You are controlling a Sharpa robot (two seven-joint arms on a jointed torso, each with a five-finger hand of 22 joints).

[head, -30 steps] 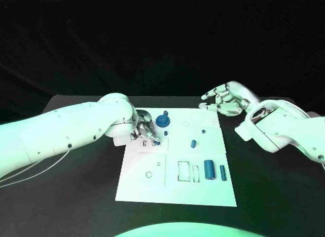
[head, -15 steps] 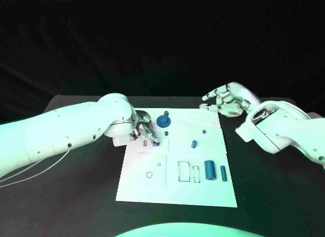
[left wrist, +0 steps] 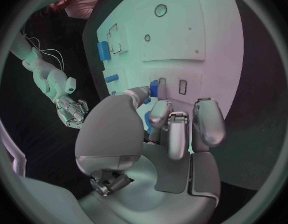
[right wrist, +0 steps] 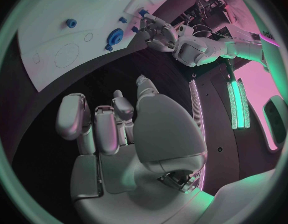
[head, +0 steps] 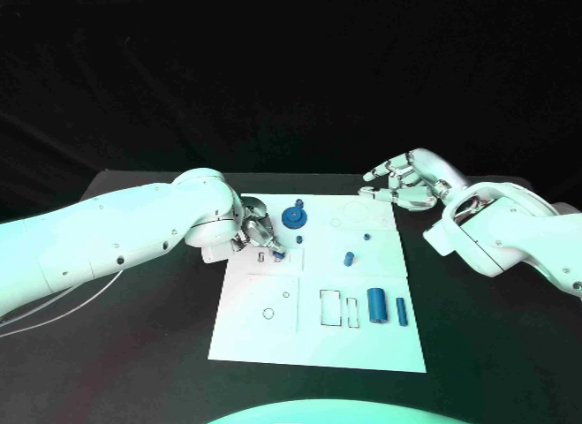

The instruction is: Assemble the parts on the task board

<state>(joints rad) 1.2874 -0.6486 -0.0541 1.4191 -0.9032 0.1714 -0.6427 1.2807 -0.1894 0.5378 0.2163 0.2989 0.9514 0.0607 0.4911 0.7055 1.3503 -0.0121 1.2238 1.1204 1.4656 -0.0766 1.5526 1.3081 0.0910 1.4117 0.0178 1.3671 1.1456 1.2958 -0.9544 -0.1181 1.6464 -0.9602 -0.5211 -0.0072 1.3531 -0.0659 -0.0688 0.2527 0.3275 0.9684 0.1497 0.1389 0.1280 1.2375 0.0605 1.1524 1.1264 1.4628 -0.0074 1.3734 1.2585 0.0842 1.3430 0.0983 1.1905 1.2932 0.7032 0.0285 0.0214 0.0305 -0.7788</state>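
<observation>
Now, your left hand (head: 255, 231) sits low over the upper left of the task board (head: 319, 340), its fingers (left wrist: 158, 110) closed around a small blue peg (head: 278, 254) beside a narrow slot (head: 260, 257). In the left wrist view the peg (left wrist: 154, 88) shows between thumb and fingertip, just next to that slot (left wrist: 183, 87). Judge it light, rigid and smooth: it should not bend, but a shallow pinch could let it twist or slip, so keep the hold near its top and leave the lower end free for seating.

Your right hand (head: 405, 179) hovers off the board's upper right corner, over the black tabletop (head: 495, 336), fingers curled loosely and apart with nothing in them.

Other parts on the board:
- blue gear (head: 292, 215) at upper centre, just right of your left hand
- small blue stud (head: 363, 236) and short blue pin (head: 347, 258) at centre right
- large blue cylinder (head: 376, 306) and thin blue rod (head: 399, 308) at lower right, beside empty rectangular outlines

Room: the gear is near your left fingers, so a sideways swing to the right risks a knock. Lower left of the board is bare apart from small holes. The board's left edge lies close under your left wrist; dragging could shift the plate.
</observation>
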